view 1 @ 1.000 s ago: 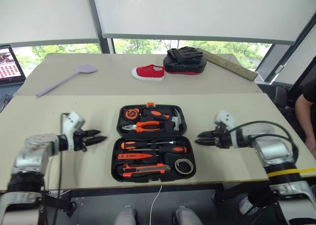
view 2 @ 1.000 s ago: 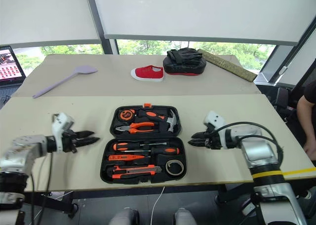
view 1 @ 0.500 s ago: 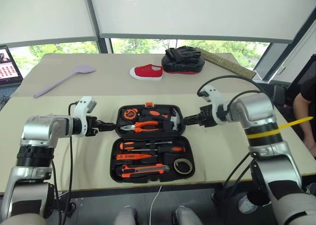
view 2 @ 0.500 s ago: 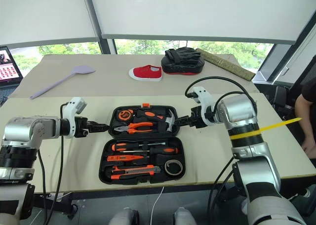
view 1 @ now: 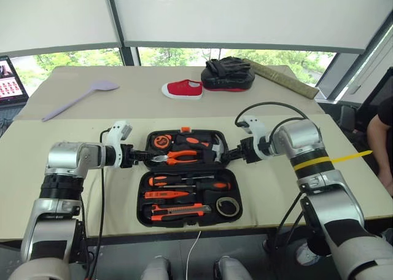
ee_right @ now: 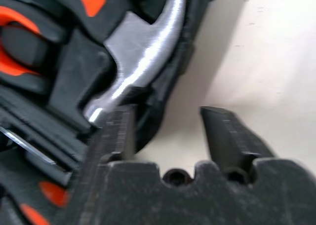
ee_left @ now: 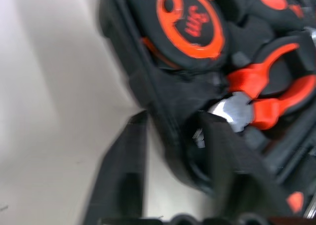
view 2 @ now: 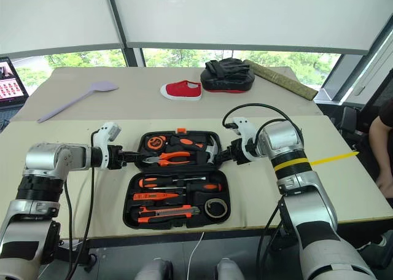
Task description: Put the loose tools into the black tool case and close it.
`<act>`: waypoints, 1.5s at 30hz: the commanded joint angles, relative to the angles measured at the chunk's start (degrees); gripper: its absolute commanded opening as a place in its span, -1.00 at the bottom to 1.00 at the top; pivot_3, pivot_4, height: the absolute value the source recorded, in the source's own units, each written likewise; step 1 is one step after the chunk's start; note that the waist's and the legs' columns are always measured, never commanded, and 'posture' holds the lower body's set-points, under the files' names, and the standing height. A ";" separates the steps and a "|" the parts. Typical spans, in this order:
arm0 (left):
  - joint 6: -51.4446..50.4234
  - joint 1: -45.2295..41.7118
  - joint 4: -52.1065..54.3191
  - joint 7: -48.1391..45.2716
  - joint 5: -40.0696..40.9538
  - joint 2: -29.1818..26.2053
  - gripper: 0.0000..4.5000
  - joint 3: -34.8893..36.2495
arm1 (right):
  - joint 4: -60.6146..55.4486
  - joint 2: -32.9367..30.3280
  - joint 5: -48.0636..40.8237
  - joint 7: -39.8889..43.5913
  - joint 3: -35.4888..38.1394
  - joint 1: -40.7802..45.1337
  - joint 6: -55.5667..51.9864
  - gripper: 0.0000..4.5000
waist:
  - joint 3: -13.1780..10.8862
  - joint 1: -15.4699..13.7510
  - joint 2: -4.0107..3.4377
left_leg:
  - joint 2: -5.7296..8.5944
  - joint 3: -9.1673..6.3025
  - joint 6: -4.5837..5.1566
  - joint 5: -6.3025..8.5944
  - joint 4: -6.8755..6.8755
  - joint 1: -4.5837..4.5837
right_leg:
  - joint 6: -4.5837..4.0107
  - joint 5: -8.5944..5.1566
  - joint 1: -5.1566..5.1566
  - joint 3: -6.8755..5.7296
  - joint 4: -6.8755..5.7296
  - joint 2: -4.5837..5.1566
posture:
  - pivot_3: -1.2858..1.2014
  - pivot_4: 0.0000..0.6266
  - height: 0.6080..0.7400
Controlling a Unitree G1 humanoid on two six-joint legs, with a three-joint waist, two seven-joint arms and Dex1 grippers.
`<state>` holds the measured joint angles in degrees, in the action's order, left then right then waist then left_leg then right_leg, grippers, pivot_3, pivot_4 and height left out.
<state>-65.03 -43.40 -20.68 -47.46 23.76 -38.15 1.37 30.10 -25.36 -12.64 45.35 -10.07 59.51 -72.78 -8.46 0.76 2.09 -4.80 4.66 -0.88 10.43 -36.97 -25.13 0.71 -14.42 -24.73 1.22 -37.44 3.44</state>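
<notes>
The black tool case (view 1: 143, 200) lies open flat on the near table. In its slots sit the tools: orange-and-black screwdrivers (view 1: 184, 183), a slim orange screwdriver (view 1: 167, 194), a utility knife (view 1: 178, 212), a tape roll (view 1: 229, 206), pliers (view 1: 175, 156) and a hammer (ee_right: 143, 57). My left gripper (view 1: 142, 158) is at the left rim of the far half, shut on it, one finger inside and one outside by the tape measure (ee_left: 190, 22). My right gripper (view 1: 228, 154) straddles the right rim beside the hammer head, still open, with a strip of table showing by its outer finger.
On the far table lie a lilac spoon (view 1: 77, 99), a red shoe (view 1: 182, 89) and a black mitt with red trim (view 1: 228, 74). A laptop (view 1: 11, 77) stands at the far left. A person (view 1: 384, 132) sits at the right edge.
Both grippers have moved inward and forward from beside the case's near half to the side rims of its far half. Their jaws have narrowed around the rims.
</notes>
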 commanded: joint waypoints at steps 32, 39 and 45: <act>95.20 35.77 1.85 -6.88 -8.96 5.06 0.04 13.81 | 8.90 -11.30 37.44 -25.43 -1.25 -32.62 128.79 -0.59 | -0.07 -0.68 0.12 | 0.05 0.31 0.02 -0.20 0.12 0.85 | 0.08 0.04 0.68 0.42 0.20 0.08 | 0.03 -0.52 1.00; 86.06 36.22 -0.60 -7.75 -3.37 -1.08 0.67 17.60 | 0.44 -16.25 18.94 -14.29 2.16 -40.72 120.86 0.32 | -0.05 0.07 0.20 | 0.01 0.54 0.15 -0.46 0.13 0.92 | -0.10 0.27 0.67 0.78 0.30 0.06 | 0.03 -0.52 1.00; 76.11 22.68 -5.18 -7.46 -4.53 -0.83 0.12 12.65 | -26.26 -25.27 -10.84 7.44 3.95 -58.06 95.29 -0.43 | -0.05 -1.23 0.22 | 0.02 0.52 0.25 -0.40 0.16 0.83 | 0.23 0.34 0.71 0.77 0.34 0.03 | 0.03 -0.52 1.00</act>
<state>13.86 -15.60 -25.42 -55.50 20.04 -39.09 16.01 14.19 -47.85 -14.54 46.65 -7.34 4.37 30.33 -8.51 -0.47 2.31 -4.76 5.17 -0.62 10.03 -36.82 -24.31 0.95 -14.08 -24.03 1.98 -37.12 3.47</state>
